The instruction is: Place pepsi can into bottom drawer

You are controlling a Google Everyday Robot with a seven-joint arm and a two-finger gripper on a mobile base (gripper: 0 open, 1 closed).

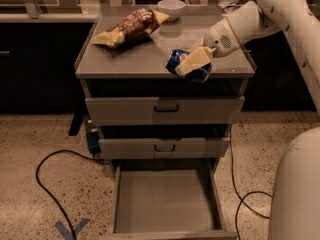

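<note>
The pepsi can (pixel 175 61), blue with a red-and-white logo, is held on its side in my gripper (pixel 189 65), just above the front right part of the cabinet top (pixel 135 59). The cream fingers (pixel 192 60) are shut on the can. The arm reaches in from the upper right. The bottom drawer (pixel 165 201) is pulled open below, a wide grey tray with nothing in it.
A chip bag (pixel 129 28) lies on the cabinet top at the left and a white bowl (pixel 171 6) stands at the back. The two upper drawers (pixel 165 109) are shut. A black cable (pixel 47 184) runs over the floor at the left. The robot's white body (pixel 297 189) fills the lower right.
</note>
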